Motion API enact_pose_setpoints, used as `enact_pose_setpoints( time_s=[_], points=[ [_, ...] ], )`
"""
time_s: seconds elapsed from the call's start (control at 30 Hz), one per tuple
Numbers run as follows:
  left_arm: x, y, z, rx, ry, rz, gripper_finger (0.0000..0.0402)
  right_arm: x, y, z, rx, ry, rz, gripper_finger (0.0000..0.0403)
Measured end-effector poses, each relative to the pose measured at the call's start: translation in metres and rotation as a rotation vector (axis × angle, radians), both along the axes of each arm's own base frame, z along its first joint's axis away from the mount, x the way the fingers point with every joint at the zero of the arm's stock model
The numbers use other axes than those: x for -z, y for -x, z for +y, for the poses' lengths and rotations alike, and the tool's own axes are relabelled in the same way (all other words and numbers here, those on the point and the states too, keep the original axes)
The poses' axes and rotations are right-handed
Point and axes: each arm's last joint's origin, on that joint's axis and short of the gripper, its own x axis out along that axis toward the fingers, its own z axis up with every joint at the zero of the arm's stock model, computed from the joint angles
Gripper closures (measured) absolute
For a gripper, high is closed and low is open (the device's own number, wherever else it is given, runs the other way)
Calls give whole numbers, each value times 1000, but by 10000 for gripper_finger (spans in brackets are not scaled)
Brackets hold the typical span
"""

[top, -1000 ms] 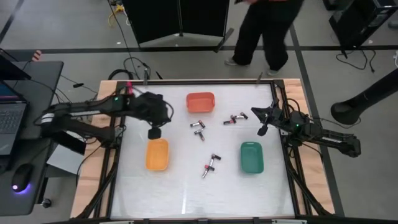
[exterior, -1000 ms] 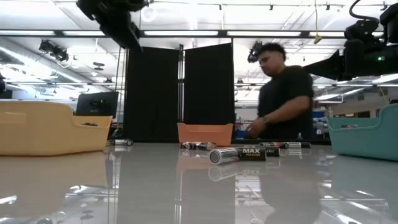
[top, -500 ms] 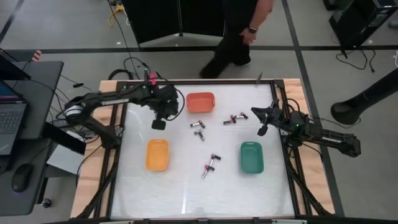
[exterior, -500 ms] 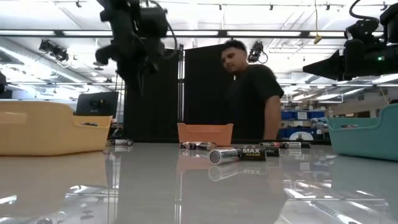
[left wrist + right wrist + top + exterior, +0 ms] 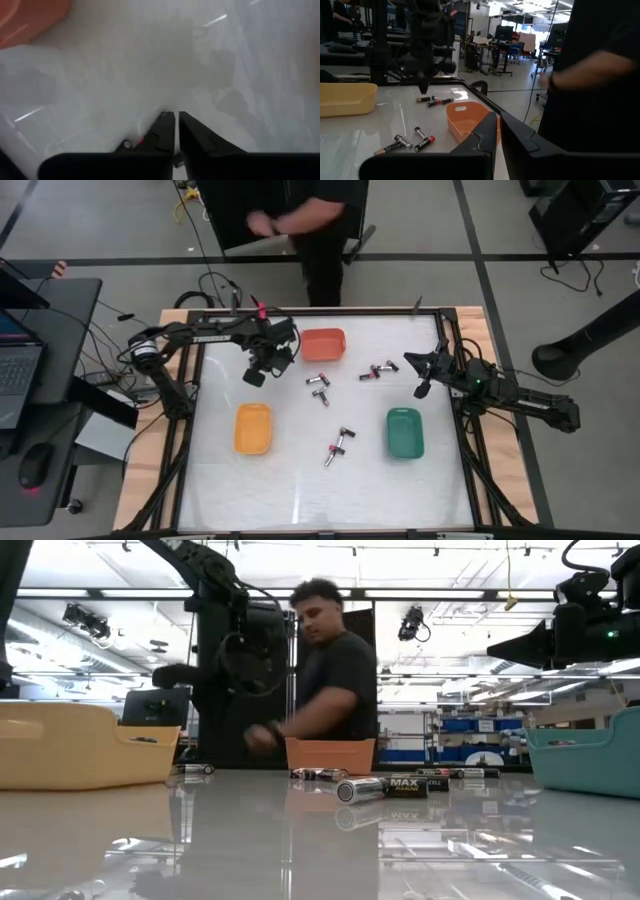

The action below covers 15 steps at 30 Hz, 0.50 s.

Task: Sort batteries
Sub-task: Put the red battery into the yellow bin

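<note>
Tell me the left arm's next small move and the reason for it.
Probably open the left gripper and swing it toward the batteries lying just in front of the orange tray. Its fingers look shut with nothing between them, it hovers beside that tray, and those batteries are the loose ones nearest it. The right gripper waits near the green tray.

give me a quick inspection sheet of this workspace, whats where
surface: white table top, glossy, in a wooden frame.
job's things: batteries loose in three clusters, near the orange tray, toward the right arm, and mid-table.
trays: orange tray at the far edge, yellow tray left, green tray right.
clutter: nothing seen.
grippers: left end effector shut, hanging beside the orange tray; right end effector shut, off the table.
cables: bundle behind the table.
surroundings: person at the far edge; laptop on the left.
</note>
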Motion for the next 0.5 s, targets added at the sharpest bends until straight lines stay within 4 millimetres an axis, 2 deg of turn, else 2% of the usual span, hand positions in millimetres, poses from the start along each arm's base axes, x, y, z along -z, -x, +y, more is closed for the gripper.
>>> enact_pose_setpoints(
  time_s=[0.3,0.5],
  points=[
    [25,-5,5,-6,-25,115,283,0,0,0,0,0,0,368],
    [26,-5,9,29,-97,146,265,0,0,0,0,0,0,368]
  ],
)
